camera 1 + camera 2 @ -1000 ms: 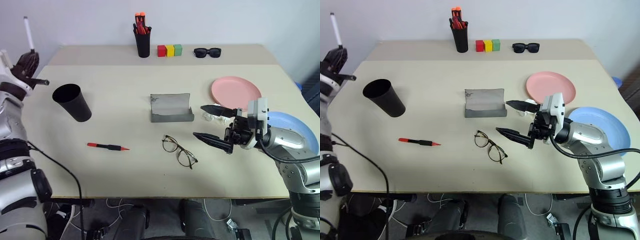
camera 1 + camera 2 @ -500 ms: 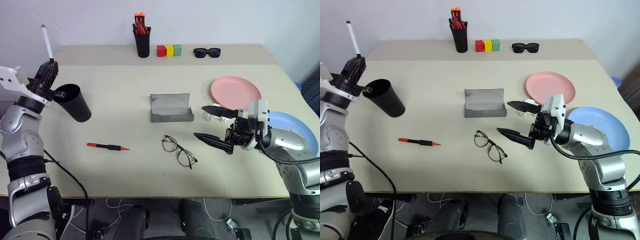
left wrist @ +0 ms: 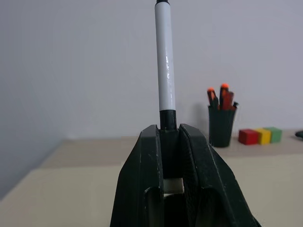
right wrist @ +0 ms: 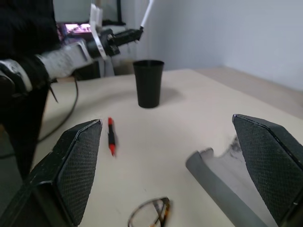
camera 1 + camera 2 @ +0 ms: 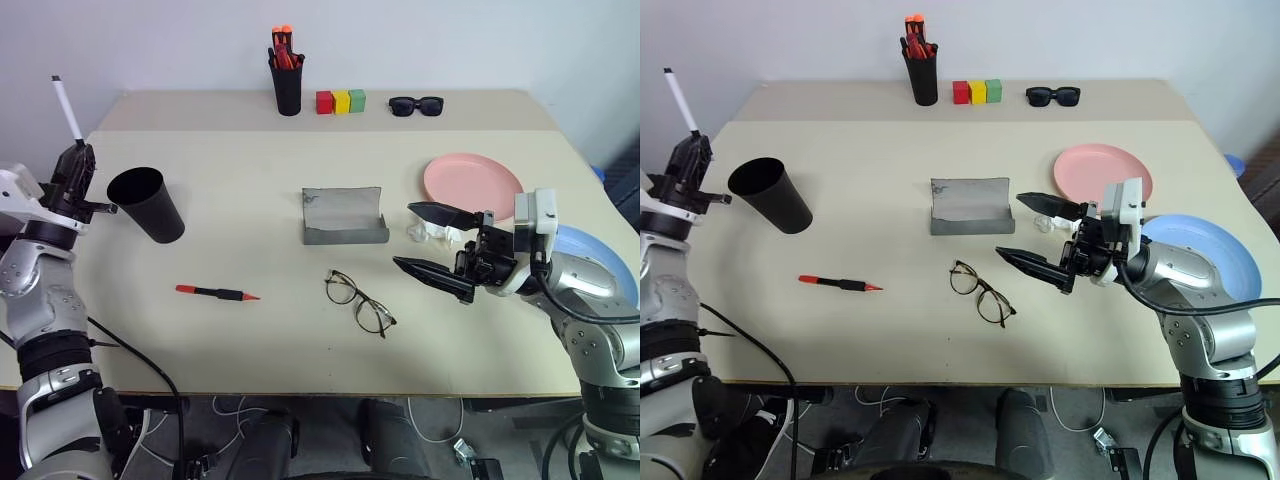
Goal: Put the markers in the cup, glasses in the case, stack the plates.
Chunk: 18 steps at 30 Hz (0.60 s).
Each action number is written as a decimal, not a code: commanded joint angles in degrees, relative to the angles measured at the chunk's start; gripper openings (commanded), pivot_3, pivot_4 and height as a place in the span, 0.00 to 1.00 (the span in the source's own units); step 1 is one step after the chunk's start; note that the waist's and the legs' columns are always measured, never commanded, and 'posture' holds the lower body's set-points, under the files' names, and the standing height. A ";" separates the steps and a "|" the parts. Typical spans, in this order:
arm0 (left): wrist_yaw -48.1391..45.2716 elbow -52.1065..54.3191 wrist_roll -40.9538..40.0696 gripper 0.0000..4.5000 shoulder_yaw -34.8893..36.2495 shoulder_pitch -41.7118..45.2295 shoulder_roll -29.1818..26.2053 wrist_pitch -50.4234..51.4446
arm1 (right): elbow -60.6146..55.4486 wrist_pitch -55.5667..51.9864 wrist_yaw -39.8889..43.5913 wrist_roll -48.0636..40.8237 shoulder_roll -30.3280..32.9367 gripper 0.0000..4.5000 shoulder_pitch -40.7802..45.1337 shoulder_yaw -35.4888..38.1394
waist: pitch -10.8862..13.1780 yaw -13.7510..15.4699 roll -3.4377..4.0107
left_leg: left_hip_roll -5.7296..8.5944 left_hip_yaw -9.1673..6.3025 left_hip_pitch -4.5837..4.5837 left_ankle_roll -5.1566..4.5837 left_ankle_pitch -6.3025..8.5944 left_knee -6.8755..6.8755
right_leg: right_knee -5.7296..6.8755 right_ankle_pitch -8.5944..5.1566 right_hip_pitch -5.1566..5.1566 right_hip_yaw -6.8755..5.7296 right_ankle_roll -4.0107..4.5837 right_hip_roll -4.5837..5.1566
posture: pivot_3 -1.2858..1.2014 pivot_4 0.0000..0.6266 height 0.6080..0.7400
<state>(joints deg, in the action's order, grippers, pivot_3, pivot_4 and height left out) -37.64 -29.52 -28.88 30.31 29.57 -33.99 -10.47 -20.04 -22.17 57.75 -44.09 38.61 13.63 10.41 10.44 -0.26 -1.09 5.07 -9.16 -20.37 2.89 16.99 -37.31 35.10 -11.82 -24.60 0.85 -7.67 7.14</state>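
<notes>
A white-barrelled marker [image 5: 66,108] with a black tip is held clamped in the left gripper [image 5: 78,165], standing nearly upright, with the black cup [image 5: 146,204] just beside the gripper at about 3 o'clock of it. The step in hand is judged to be the dropping of this marker into the cup. For that to go well, the gripper should be carried over the cup's open mouth and the marker tipped so that its lower end points into the mouth before the jaws are parted; the cup stands upright, so its rim should not be nudged. A second marker [image 5: 217,294], black with red ends, lies flat on the table [image 5: 250,350] at about 5 o'clock of the cup, well apart from it. The right gripper [image 5: 438,248] hangs spread wide and empty at 3 o'clock of the glasses [image 5: 360,303], which lie at 6 o'clock of the open grey case [image 5: 344,216]. The pink plate [image 5: 472,182] and the blue plate [image 5: 595,270] are not yet stacked.
</notes>
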 commanded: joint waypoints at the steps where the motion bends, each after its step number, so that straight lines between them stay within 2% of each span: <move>1: -0.30 -1.48 1.17 0.01 -0.27 0.82 0.08 -3.47 | -1.59 0.28 0.17 -1.96 -0.07 1.00 -0.01 2.39 | 0.00 -0.16 -0.01 | 0.00 0.00 0.01 0.00 0.00 0.00 | 0.00 0.00 0.00 0.00 0.00 0.00 | 0.52 0.24 1.00; 18: -1.96 -7.73 2.42 0.01 -2.49 4.28 1.17 -6.74 | -0.89 2.44 1.67 -2.16 -0.10 1.00 -2.91 3.60 | 0.01 -0.35 -0.01 | 0.00 0.00 0.01 -0.01 0.00 0.01 | 0.01 0.00 -0.02 -0.01 0.00 0.00 | 0.52 0.24 1.00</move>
<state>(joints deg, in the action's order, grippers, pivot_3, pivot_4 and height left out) -39.24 -37.84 -26.12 27.74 32.51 -32.49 -16.02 -20.07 -20.81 59.01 -45.86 38.62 10.69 12.21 10.44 -0.61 -1.10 5.07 -9.16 -20.37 2.88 17.00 -37.30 35.11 -11.82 -24.62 0.84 -7.67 7.13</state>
